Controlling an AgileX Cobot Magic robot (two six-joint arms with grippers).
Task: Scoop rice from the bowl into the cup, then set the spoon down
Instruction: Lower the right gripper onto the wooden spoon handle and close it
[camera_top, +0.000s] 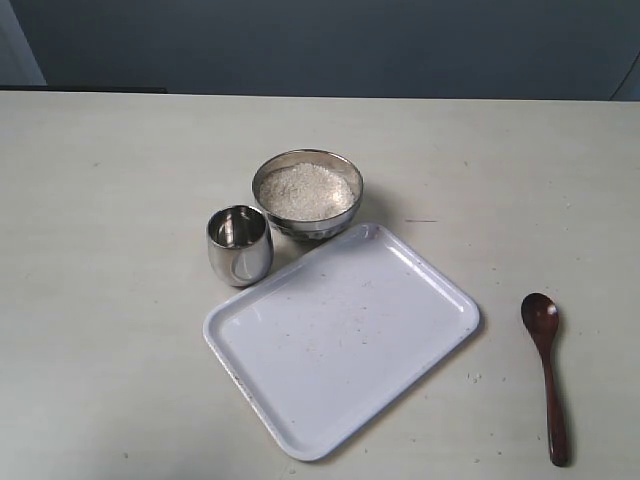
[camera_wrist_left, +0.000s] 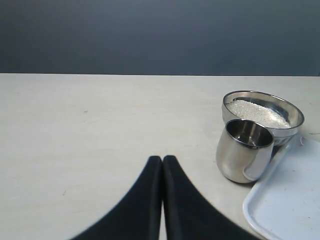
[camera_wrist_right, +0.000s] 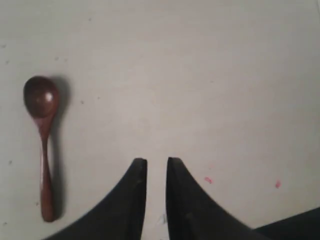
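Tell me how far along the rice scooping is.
Nothing looks done yet: the cup shows no rice inside, and the rice is heaped in the bowl. Nothing is in hand: the spoon lies untouched on the table, with the right pincer slightly open near it and the left pincer shut. Left: grasp the spoon, scoop, pour into the cup, set the spoon down.
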